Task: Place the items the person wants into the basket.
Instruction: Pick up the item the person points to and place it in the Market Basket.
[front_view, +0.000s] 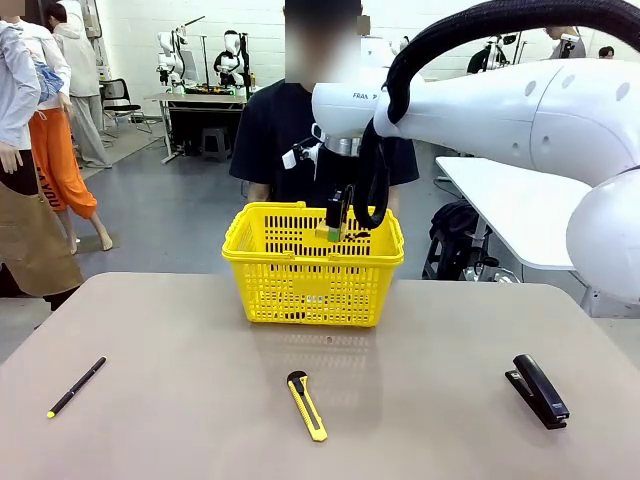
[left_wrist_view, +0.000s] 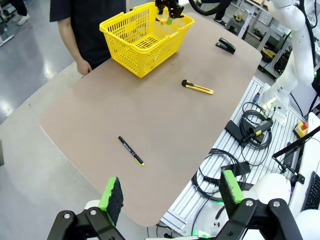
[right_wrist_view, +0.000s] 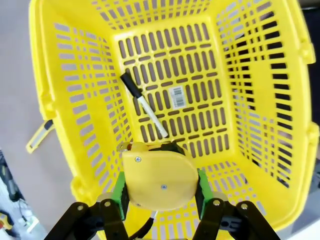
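Note:
The yellow basket (front_view: 312, 268) stands at the table's far side in front of the person (front_view: 285, 130). My right gripper (front_view: 336, 222) hangs just above the basket's open top, shut on the rounded yellow tape measure (right_wrist_view: 159, 176). Below it, the black marker with a white label (right_wrist_view: 144, 105) lies on the basket floor (right_wrist_view: 195, 90). The yellow-and-black utility knife (front_view: 306, 404) lies on the table in front of the basket. My left gripper (left_wrist_view: 171, 192) is open and high over the table's near left corner, with nothing between its green pads.
A thin black pen with a yellow tip (front_view: 77, 386) lies at the near left. A black stapler (front_view: 539, 390) sits at the near right. Cables (left_wrist_view: 235, 165) lie below the table's edge in the left wrist view.

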